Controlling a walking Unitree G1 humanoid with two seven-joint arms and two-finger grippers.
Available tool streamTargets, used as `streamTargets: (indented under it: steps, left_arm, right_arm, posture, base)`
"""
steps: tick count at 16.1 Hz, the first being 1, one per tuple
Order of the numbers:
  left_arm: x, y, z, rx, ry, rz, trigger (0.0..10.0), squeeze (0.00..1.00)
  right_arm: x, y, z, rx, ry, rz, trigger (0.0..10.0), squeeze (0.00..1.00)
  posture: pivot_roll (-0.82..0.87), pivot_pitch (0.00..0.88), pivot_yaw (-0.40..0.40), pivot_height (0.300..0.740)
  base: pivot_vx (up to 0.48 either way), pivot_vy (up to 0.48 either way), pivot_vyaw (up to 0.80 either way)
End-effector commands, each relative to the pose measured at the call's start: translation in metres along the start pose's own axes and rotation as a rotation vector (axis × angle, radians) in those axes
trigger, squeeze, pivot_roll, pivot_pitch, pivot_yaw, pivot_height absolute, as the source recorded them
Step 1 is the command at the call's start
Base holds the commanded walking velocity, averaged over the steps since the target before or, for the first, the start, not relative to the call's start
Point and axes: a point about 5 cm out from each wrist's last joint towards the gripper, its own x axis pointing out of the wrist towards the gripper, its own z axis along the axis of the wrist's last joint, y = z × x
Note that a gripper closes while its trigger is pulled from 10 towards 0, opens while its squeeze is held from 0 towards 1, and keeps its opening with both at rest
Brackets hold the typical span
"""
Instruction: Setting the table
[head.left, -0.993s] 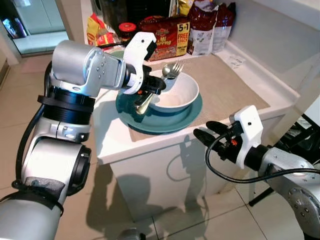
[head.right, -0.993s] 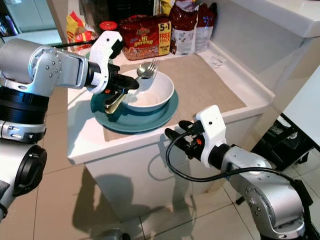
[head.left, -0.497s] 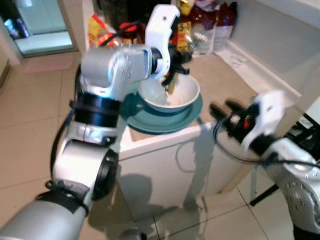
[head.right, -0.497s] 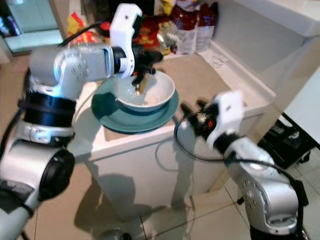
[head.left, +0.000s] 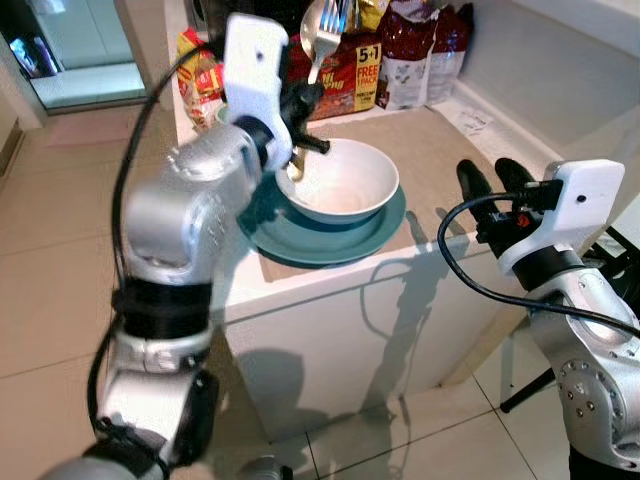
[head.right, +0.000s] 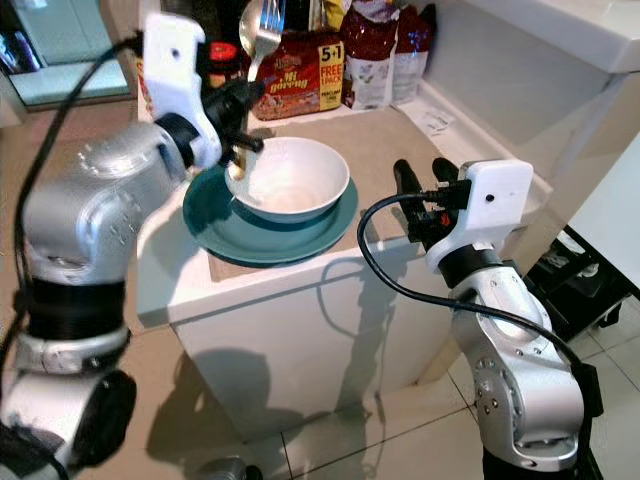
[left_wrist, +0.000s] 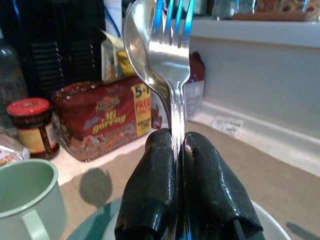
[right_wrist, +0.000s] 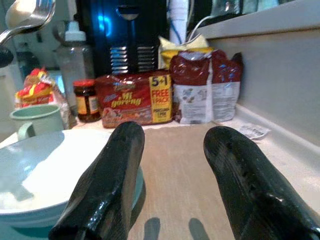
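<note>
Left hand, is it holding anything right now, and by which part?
Yes. The left hand is shut on a spoon and fork together, pinched at their handles, heads pointing up above the white bowl.

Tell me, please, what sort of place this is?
Probably a home kitchen: a counter with a bowl on a plate, noodle packs and a jar behind.
</note>
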Motion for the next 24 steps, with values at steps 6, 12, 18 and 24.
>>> streamTargets:
  steps: [6,12,18,24]
  left_arm:
    - [0.0,-0.017,-0.009,0.082,-0.028,0.054,10.0,0.0]
    - [0.009,-0.022,-0.006,0.097,-0.043,0.016,10.0,0.0]
    - [0.013,-0.027,-0.016,0.007,0.025,-0.045,10.0,0.0]
    - [0.021,-0.019,-0.056,0.01,0.156,-0.026,10.0,0.0]
  right_arm:
    - [-0.002,-0.008,0.002,-0.038,-0.025,-0.065,10.0,0.0]
    - [-0.008,-0.022,0.002,-0.07,-0.004,-0.128,10.0,0.0]
    - [-0.021,-0.019,-0.021,-0.03,0.16,-0.089,10.0,0.0]
    - [-0.03,-0.02,-0.028,-0.037,0.257,-0.053,10.0,0.0]
  posture:
    - [0.0,0.002,0.033,0.74]
    - [-0.02,0.001,0.056,0.74]
    - [-0.02,0.0,0.066,0.74]
    - [-0.06,0.0,0.03,0.74]
  base:
    - [0.0,-0.48,0.8]
    - [0.0,-0.48,0.66]
    - [0.0,-0.24,0.0]
    - [0.0,0.0,0.0]
